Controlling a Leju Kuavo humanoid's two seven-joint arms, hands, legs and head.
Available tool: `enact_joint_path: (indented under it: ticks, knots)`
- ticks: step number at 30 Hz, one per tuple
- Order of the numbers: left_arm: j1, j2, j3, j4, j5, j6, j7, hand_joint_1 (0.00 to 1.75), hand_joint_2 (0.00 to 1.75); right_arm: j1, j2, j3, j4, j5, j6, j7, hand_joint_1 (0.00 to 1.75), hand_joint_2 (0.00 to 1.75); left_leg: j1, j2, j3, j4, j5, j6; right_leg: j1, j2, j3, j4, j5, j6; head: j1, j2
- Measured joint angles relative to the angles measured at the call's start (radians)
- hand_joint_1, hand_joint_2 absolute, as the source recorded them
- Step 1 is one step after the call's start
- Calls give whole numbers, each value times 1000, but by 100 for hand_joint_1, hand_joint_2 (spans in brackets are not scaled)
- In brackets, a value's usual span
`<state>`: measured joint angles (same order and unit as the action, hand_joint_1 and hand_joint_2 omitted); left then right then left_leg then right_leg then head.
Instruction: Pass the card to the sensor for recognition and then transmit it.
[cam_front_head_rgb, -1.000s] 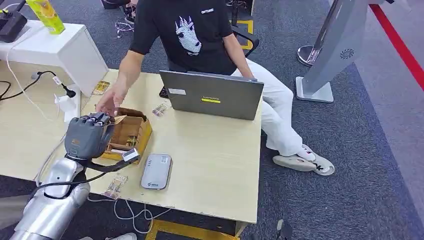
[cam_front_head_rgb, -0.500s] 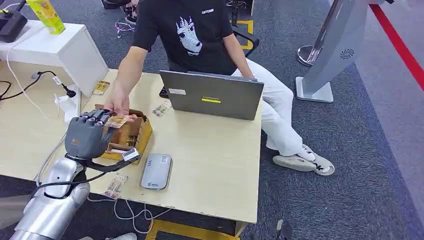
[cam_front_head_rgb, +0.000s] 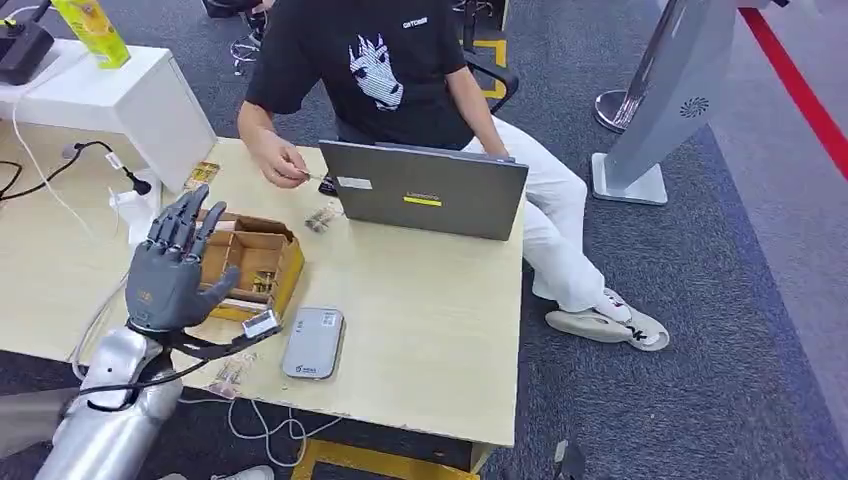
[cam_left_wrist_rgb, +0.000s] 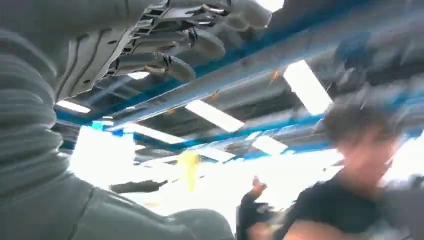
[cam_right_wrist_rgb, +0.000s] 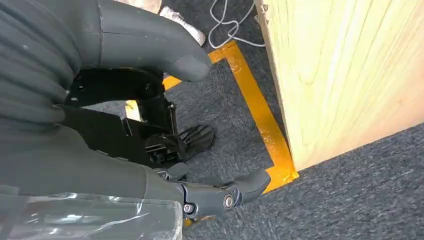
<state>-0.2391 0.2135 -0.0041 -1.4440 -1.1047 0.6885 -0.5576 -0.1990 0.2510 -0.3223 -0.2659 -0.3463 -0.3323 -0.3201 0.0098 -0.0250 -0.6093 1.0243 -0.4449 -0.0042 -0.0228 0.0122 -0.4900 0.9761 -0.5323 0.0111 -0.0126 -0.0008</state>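
Left hand (cam_front_head_rgb: 170, 268) is hovering over the box (cam_front_head_rgb: 275, 262), fingers spread, holding nothing. Right hand (cam_right_wrist_rgb: 150, 150) is hanging below the table edge, fingers looking loosely apart, nothing in it.

Card (cam_front_head_rgb: 308, 176) is sitting in the person's hand (cam_front_head_rgb: 278, 160), near the laptop (cam_front_head_rgb: 425, 188), well apart from the robot. It's too small to read any detail.

Judging: the card is light, thin, stiff and probably slick, so it's calling for an edge pinch, thumb against finger.

The box is holding a few small card-like packets (cam_front_head_rgb: 262, 283). Reader (cam_front_head_rgb: 312, 342) is lying just beside the box.
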Motion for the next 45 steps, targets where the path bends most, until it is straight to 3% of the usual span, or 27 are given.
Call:
enact_joint_path:
  ticks: [1, 2, 6, 11, 13, 15, 17, 18, 20, 23, 24, 25, 26, 28, 31, 34, 37, 40, 41, 42, 45]
  knots:
    - [23, -45, 49, -45, 47, 3, -85, 0, 175, 2, 0, -2, 0, -6, 0, -4, 0, 175, 0, 0, 0, 0, 0, 0, 0, 0, 0, 0, 0, 0, 1, 0]
    - [53, -86, 88, -90, 91, 5, -128, 0, 175, 6, -1, -4, 0, -11, 0, -10, 0, 175, -2, 1, 0, 0, -1, 0, 0, 2, 0, 0, 0, 0, 2, 0]
    - [235, -201, 218, -305, 402, 11, -138, 0, 175, 42, -29, -23, 1, -21, 0, -38, 0, 175, -3, 6, 1, 0, -3, 2, -1, 7, -1, -1, -1, 1, 0, 0]
    - [376, -266, 298, -444, 540, 11, -143, 0, 175, 74, -59, -43, 8, -25, -3, -45, 0, 175, -2, 2, -1, -1, -4, 2, 0, 1, -3, -1, -2, 1, 0, 0]
    - [436, -303, 338, -466, 765, -34, -143, 0, 175, 91, -71, -66, 15, -64, 2, -18, 0, 175, -2, 3, 1, -1, -5, 1, 0, 2, 0, -1, -2, 0, 0, 0]
    - [478, -369, 446, -465, 1054, -169, -140, 0, 175, 119, -85, -89, 20, -60, 20, 0, 0, 175, -1, 2, 1, -1, -5, 0, 0, 1, 0, -2, -4, 2, -1, 0]
    - [476, -426, 591, -394, 1181, -234, -124, 0, 175, 146, -94, -95, 28, -30, 16, 30, 0, 175, -2, 1, 1, -1, -5, 0, 0, 0, -1, -2, -4, 2, 4, 0]
    - [460, -437, 648, -340, 1166, -253, -102, 0, 175, 155, -95, -96, 31, -14, 8, 50, 0, 175, -2, 1, 1, -1, -5, 0, -1, 0, -1, -2, -4, 2, 3, 0]
    - [393, -445, 850, -45, 1089, -308, -12, 0, 175, 166, -98, -86, 43, 67, 4, 158, 0, 175, -2, 3, 3, -2, -5, 0, 0, 3, -1, -2, -4, 1, 2, 0]
    - [354, -434, 1025, 248, 1064, -321, -22, 0, 175, 179, -100, -61, 52, 116, 11, 205, 0, 175, 0, 11, 4, -2, -7, -2, 1, 11, -3, -2, -2, -1, -3, 0]
    - [340, -433, 1061, 322, 1061, -321, -34, 155, 175, 182, -101, -56, 54, 117, 11, 208, 171, 175, 0, 10, 3, -2, -7, -2, 1, 10, -2, -2, -3, 0, -3, 0]
    - [327, -428, 1093, 390, 1057, -331, -32, 175, 175, 183, -103, -51, 56, 127, 11, 217, 175, 175, 0, 7, 3, -1, -7, -2, 1, 7, -2, -2, -3, 0, -1, 0]
    - [317, -423, 1118, 452, 1046, -372, 15, 175, 175, 182, -106, -40, 60, 162, 11, 241, 175, 175, 0, 7, 3, -1, -7, -2, 0, 6, -1, -2, -3, 0, 1, 0]
    - [299, -403, 1152, 576, 1010, -480, 174, 175, 175, 182, -111, 6, 68, 275, 11, 319, 175, 175, -1, 7, 3, -1, -7, -2, 0, 6, -1, -2, -3, 0, 0, 0]
    - [278, -373, 1145, 802, 793, -473, 385, 175, 175, 189, -120, 124, 79, 433, 6, 447, 175, 175, -1, 7, 3, -1, -7, -2, -1, 7, -1, -2, -3, 0, 0, 0]
    - [278, -370, 1070, 959, 587, -527, 599, 175, 175, 203, -124, 191, 90, 434, -21, 492, 175, 175, -2, 7, 3, 0, -7, -2, -1, 7, -1, -2, -3, 1, 0, 0]
    - [277, -388, 983, 1060, 458, -580, 738, 175, 175, 210, -124, 227, 101, 428, -39, 563, 175, 175, -2, 7, 3, 0, -7, -1, -1, 7, -2, -2, -3, 1, 0, 0]
    - [278, -407, 905, 1121, 394, -597, 804, 175, 175, 214, -122, 245, 109, 417, -39, 627, 175, 175, -2, 7, 3, 0, -7, -1, -1, 7, -1, -2, -3, 1, 0, 0]
    - [277, -411, 888, 1135, 390, -596, 812, 140, 175, 216, -121, 248, 111, 410, -39, 638, 19, 175, -1, 7, 3, 0, -7, -1, 0, 6, -1, -2, -3, 1, 0, 0]
    - [277, -416, 874, 1145, 392, -591, 821, 0, 175, 216, -120, 249, 112, 407, -39, 649, 0, 175, -1, 7, 3, 0, -7, -1, 0, 6, -1, -2, -3, 0, -1, 0]
    - [271, -431, 868, 1163, 415, -561, 879, 0, 175, 216, -114, 249, 115, 392, -39, 724, 0, 175, -1, 7, 4, -1, -7, -2, 0, 6, -1, -2, -3, 0, -2, 0]
